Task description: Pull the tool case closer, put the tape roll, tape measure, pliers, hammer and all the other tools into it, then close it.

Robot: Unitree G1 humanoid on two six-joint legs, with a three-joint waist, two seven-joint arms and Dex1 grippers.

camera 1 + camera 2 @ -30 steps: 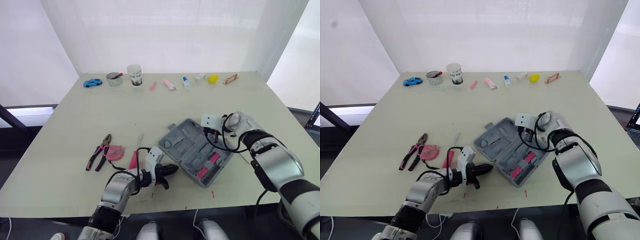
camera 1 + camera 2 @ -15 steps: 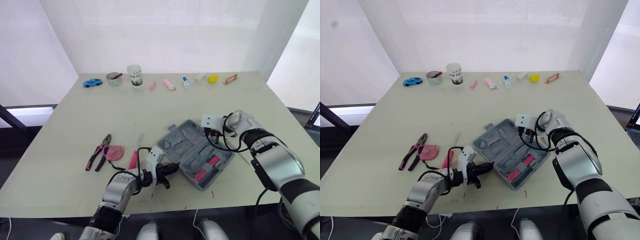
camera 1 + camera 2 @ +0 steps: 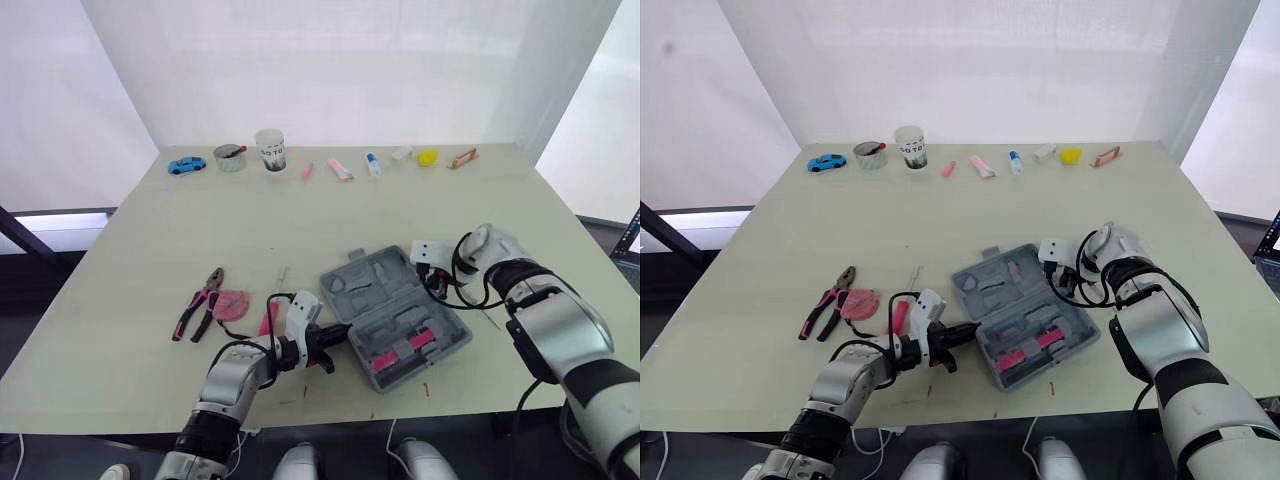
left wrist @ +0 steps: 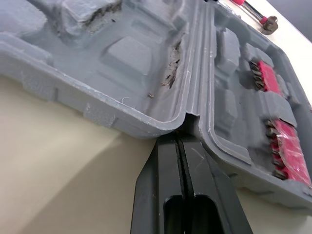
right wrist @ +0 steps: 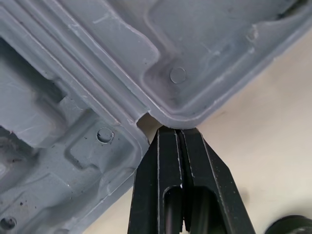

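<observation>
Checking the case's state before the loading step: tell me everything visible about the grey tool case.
The tool case is grey moulded plastic, lying open and flat on the table, both halves face up, joined by a middle hinge. One half shows shaped recesses; the other holds red bit strips. It sits skewed near the table's front edge. The left gripper, fingers shut, touches one hinge end; the right gripper, also shut, touches the opposite end.
</observation>
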